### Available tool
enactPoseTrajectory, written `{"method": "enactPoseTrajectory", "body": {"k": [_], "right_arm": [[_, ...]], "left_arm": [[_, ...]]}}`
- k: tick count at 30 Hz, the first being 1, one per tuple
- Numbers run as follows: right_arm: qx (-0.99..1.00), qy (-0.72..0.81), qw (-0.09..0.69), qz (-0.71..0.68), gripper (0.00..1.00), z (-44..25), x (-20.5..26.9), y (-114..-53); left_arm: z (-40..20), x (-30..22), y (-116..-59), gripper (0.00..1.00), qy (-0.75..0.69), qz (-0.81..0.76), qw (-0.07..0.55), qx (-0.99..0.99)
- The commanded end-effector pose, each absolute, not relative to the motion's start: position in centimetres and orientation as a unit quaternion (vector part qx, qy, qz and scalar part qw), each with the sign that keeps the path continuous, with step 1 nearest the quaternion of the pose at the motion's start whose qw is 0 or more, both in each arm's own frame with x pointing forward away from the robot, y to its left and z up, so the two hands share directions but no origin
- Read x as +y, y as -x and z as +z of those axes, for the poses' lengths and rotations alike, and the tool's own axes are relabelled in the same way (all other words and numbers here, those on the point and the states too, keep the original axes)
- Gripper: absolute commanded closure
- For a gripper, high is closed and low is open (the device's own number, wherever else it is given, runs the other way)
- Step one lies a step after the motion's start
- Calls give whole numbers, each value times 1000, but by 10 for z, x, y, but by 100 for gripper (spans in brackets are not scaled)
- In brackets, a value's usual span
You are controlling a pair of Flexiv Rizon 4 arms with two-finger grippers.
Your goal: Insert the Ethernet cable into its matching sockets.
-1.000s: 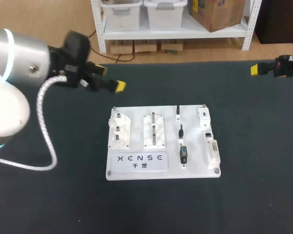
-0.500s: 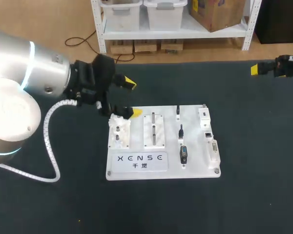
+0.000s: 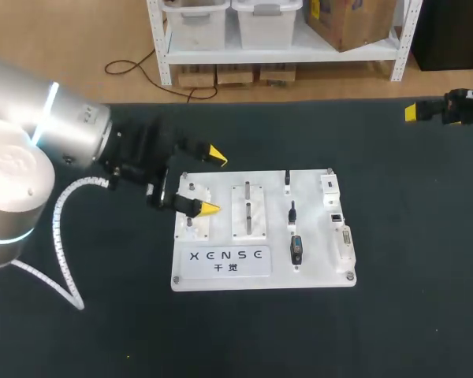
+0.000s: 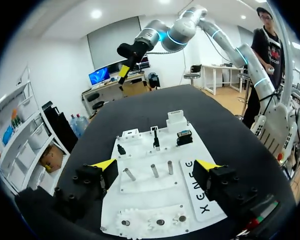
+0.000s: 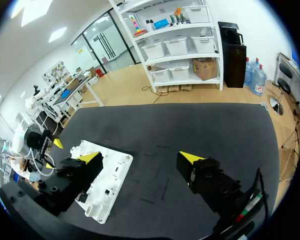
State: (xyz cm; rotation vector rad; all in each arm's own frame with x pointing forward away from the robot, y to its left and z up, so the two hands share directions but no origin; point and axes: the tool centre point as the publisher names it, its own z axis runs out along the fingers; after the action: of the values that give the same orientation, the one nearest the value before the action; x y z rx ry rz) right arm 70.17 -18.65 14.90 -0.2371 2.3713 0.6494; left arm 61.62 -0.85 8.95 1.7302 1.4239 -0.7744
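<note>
**A:** What does the head view give us?

**B:** Our left hand [image 3: 210, 182] hangs over the left end of the white board [image 3: 221, 272]. Its fingers are spread wide with nothing between them, and one yellow tip sits above the gear block [image 3: 191, 224]. Our right hand [image 3: 416, 112] is well apart, at the far right edge of the worktop [image 3: 102, 331], and only one of its tips shows there. We take the Ethernet cable [image 3: 292, 211] to be the short black lead standing in the board's right half. It is too small for us to be sure.

**A:** And the left wrist view?

**B:** The board lies straight ahead of the open fingers. The gear block is nearest us, then come three slim metal pegs [image 4: 154, 170], and the Ethernet cable [image 4: 155, 140] stands upright beyond them. We would carry the hand clear over the pegs and centre the cable between the yellow pads. Then we would close on its hard plug body rather than on any soft cord, so the plug meets its socket square. The board looks like smooth, rigid white plastic, the pegs are thin and shiny, and the plugs are glossy black.

**A:** And the right wrist view?

**B:** There our right hand [image 5: 140, 156] is open too, and empty. It is above bare, matte dark cloth, and the board [image 5: 106, 186] lies off beside one finger.
</note>
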Motion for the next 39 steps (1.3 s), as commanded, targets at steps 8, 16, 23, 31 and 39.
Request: {"method": "enactPoseTrajectory", "body": {"k": [8,16,23,31,39], "right_arm": [[907,90,329,247,0,149,-186,-701],[907,90,329,247,0,149,-186,-701],[907,90,329,247,0,149,-186,-701],[930,87,280,223,0,154,-128,-687],[958,88,206,178,0,138,-65,-660]], "left_arm": [[77,-11,-605,0,-651,-297,397,575],[70,-13,-602,0,-638,-303,383,596],[70,-13,-602,0,-638,-303,383,596],[70,-13,-602,0,-638,-303,383,596],[70,-13,-602,0,-638,-303,383,596]]}}
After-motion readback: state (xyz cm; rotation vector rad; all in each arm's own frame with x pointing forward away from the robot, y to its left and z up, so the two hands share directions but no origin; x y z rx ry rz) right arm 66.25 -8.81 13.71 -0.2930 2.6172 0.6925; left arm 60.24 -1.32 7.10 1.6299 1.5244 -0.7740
